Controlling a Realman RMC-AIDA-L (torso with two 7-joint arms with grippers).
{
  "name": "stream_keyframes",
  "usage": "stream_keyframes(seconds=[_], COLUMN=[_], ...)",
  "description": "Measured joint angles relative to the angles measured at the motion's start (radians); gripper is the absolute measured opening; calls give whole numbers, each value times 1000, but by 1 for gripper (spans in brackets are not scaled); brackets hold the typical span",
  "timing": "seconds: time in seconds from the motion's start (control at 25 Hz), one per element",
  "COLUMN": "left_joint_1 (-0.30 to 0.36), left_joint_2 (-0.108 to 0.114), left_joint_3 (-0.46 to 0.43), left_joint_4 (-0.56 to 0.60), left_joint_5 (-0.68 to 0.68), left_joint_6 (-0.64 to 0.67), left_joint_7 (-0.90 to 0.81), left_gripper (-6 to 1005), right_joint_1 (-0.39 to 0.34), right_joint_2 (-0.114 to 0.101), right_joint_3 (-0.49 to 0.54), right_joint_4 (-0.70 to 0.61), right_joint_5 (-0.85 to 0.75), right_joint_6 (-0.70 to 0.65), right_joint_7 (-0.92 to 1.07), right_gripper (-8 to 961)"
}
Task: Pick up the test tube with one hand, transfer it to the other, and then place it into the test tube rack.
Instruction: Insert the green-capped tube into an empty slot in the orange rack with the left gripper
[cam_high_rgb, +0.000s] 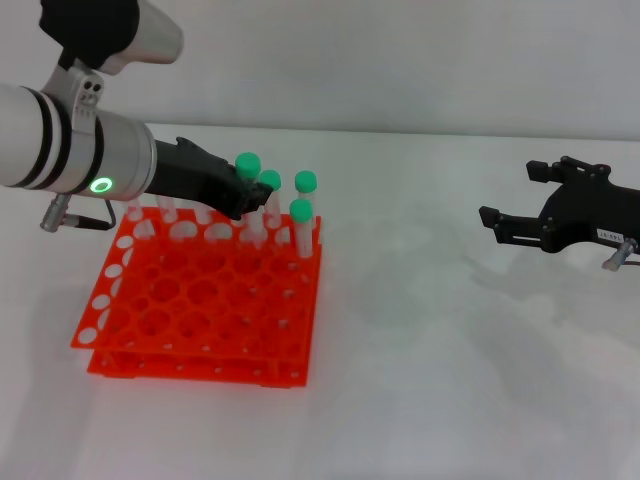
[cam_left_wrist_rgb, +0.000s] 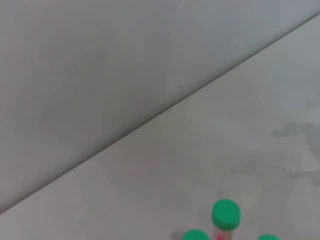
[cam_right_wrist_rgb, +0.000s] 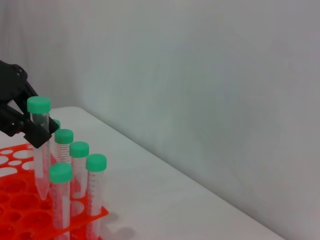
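While the black-fingered left gripper (cam_high_rgb: 232, 196) on its silver wrist grips the clear green-capped test tube (cam_right_wrist_rgb: 39, 145) just below the cap, tip above the orange-red gridded rack (cam_high_rgb: 200, 310) (far right corner), handover looks done; insertion and release remain. Black clawed right gripper (cam_high_rgb: 515, 225) sits empty and spread, well right.

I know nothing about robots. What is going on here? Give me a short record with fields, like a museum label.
Setting: white table
Rack: bright orange-red plastic test tube rack, grid of round holes, on the robot's left side
Held item: clear plastic test tube with green screw cap, upright, tip lowered at the rack's far corner
Left gripper: black fingers closed on the tube just below its cap
Right gripper: over the table to the right, holding nothing
Other tubes: several green-capped ones standing in the rack
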Motion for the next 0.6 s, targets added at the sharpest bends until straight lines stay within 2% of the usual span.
stream_keyframes(seconds=[0.6], left_joint_1=[-18], left_joint_2=[0], left_joint_3=[12], left_joint_4=[-32], left_joint_5=[-18], left_joint_6=[9], left_joint_7=[4], left_gripper=[211], right_joint_1=[1], right_joint_2=[0], right_joint_3=[1], right_joint_4=[2], right_joint_5=[1], right_joint_6=[-2], right_joint_7=[-1], right_gripper=[869])
